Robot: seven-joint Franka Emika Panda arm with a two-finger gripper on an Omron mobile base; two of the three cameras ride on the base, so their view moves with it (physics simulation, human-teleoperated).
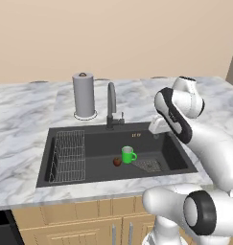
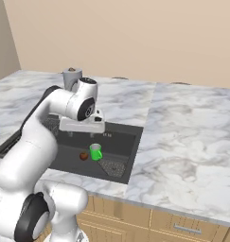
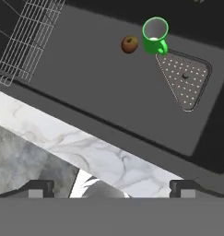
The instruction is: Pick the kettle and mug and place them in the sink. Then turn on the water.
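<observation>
The bright green mug (image 1: 128,154) (image 2: 95,151) (image 3: 155,34) stands upright on the floor of the dark sink (image 1: 45,162) (image 2: 131,142) (image 3: 95,83), right of centre and close to the drain plate (image 1: 149,165) (image 3: 185,78). My gripper (image 1: 156,134) (image 2: 88,134) (image 3: 112,186) hangs above the sink's front edge, pointing down, higher than the mug and apart from it. It is open with nothing between its fingers. The kettle is out of view. No water shows at the curved grey faucet (image 1: 111,103).
A small brown-red round thing (image 1: 117,161) (image 2: 83,155) (image 3: 129,44) lies just beside the mug. A wire rack (image 1: 67,155) (image 3: 26,32) takes up the sink's left end. A tall grey paper-towel roll (image 1: 83,94) (image 2: 71,75) stands behind the sink on the marble counter (image 1: 22,119).
</observation>
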